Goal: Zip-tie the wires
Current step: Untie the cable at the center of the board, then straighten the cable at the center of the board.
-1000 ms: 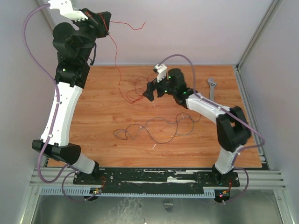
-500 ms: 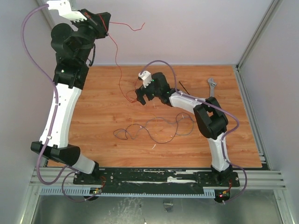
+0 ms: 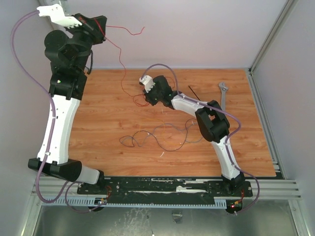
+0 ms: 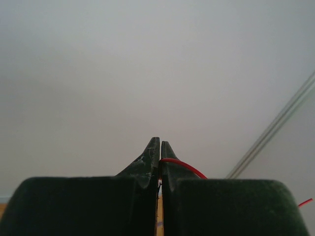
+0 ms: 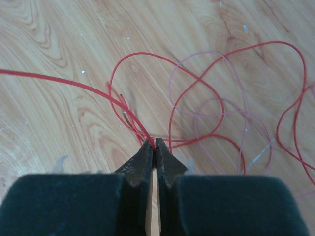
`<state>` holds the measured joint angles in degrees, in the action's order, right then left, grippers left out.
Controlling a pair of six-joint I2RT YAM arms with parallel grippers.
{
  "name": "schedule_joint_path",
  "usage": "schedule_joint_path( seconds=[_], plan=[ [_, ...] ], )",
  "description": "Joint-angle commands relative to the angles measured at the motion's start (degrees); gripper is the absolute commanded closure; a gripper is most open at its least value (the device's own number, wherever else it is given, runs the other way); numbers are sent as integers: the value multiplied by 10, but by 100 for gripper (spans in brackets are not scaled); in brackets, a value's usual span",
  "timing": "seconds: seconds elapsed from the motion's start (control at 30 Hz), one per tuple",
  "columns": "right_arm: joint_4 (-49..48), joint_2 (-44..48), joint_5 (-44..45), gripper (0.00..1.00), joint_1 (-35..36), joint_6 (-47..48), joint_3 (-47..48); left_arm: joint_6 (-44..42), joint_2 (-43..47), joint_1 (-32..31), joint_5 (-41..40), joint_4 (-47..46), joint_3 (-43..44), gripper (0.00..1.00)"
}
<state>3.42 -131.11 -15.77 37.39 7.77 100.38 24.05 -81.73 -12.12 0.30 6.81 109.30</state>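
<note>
Right wrist: thin red wires (image 5: 143, 53) loop loosely, overlapping.

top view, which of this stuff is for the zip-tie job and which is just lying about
For the job:
- red wires
- dark grey wires
- black zip tie

Lying about:
- silver adjustable wrench

Soft, even, bright light; faint shadows; wrist views blur near the lens.
</note>
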Motion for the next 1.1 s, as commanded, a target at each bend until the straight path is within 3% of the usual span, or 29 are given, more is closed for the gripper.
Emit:
schedule_joint_path(
  seconds=[0.0,0.17,0.33,0.5,0.63,0.77,0.93,1.07],
  plan=[
    [12,63,44,100,3,5,2,-20,43,25,-37,6,-2,100],
    [88,120,133,100,1,40,93,-34,77,44,-56,16,-30,100],
    [187,125,297,100,0,116,216,-45,100,51,-79,26,-66,100],
    [182,154,500,100,0,210,176,-48,119,60,-106,33,-117,100],
    [164,170,603,100,-2,270,123,-44,127,65,-109,35,-162,100],
    [172,191,622,100,-3,261,83,-38,137,67,-108,32,-207,100],
    [235,265,567,100,-13,170,10,-19,160,67,-77,37,-271,100],
    [277,339,535,100,-22,98,-79,21,204,66,-32,20,-371,100]
  ],
)
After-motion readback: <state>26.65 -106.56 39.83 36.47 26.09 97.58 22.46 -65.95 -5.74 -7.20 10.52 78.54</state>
